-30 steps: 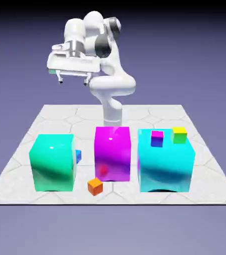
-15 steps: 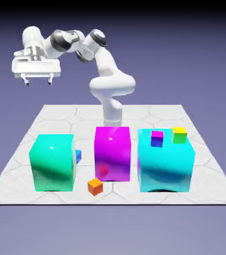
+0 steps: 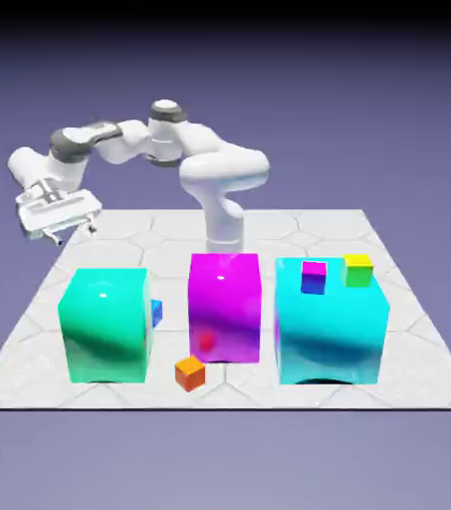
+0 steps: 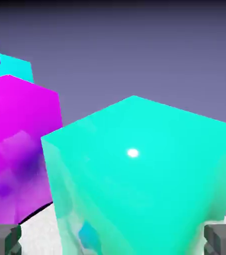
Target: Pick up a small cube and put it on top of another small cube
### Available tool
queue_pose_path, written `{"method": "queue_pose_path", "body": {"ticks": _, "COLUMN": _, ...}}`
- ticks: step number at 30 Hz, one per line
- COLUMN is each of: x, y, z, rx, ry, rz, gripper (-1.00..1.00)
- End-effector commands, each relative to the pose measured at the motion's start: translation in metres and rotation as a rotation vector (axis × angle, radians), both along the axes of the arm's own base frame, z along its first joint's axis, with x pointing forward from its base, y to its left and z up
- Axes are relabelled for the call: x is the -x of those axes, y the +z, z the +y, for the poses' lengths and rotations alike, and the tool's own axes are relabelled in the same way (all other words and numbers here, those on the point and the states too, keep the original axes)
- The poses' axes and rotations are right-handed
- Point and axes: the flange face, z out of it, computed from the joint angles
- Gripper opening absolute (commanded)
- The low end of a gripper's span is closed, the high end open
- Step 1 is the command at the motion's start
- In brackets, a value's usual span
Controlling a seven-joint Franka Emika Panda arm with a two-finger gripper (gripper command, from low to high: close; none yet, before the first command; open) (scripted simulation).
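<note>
Behind the green block [image 3: 108, 327], partly hidden, sits your blue cube [image 3: 156, 313]; your tool [image 3: 75, 239] hangs tilted, jaws wide and empty, probably to come in around that block

Robot gripper above and behind a green block

The open white gripper [image 3: 74, 238] hung tilted at the exterior view's left. Lower than it and nearer the viewer stood a big glossy green block [image 3: 107, 327]; a small blue cube [image 3: 156, 313] peeked out beside that block, below and rightward of the gripper.
</note>
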Motion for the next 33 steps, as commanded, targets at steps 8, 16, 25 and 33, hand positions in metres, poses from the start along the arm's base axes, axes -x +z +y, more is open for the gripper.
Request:
{"method": "queue_pose_path", "body": {"ticks": 8, "x": -0.004, "y": -0.144, "z": 0.053, "rx": -0.184, "ry": 0.281, "rz": -0.142, "gripper": 0.0}}
{"method": "queue_pose_path", "body": {"ticks": 16, "x": -0.024, "y": -0.208, "z": 0.126, "rx": -0.245, "ry": 0.362, "rz": -0.192, "gripper": -1.0}}
{"method": "queue_pose_path", "body": {"ticks": 25, "x": 0.013, "y": -0.097, "z": 0.024, "rx": -0.247, "ry": 0.2, "rz": -0.111, "gripper": -1.0}}
{"method": "queue_pose_path", "body": {"ticks": 33, "x": -0.088, "y": 0.037, "z": 0.052, "rx": -0.246, "ry": 0.164, "rz": -0.106, "gripper": -1.0}}
